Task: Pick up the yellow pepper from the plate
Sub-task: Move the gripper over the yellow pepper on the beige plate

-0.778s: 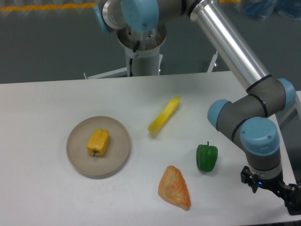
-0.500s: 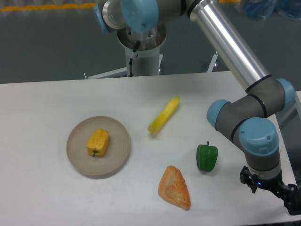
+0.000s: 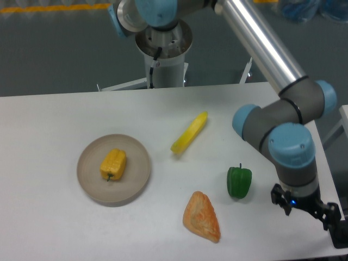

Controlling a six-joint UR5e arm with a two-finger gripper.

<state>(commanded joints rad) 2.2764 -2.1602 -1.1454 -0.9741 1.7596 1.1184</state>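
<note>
Camera shows lobed yellow pepper [image 3: 113,164] on round matte plate [image 3: 139,173]; pincer [image 3: 336,225] state unclear.

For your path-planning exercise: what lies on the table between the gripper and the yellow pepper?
In the fixed camera view, the green pepper and an orange wedge-shaped piece lie between the gripper and the yellow pepper.

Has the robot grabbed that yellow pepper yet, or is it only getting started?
Only starting. The yellow pepper lies untouched on the plate. The arm's wrist sits at the table's far right, beyond the green pepper, its fingers in view. Reaching over, gripping and lifting all remain.
</note>
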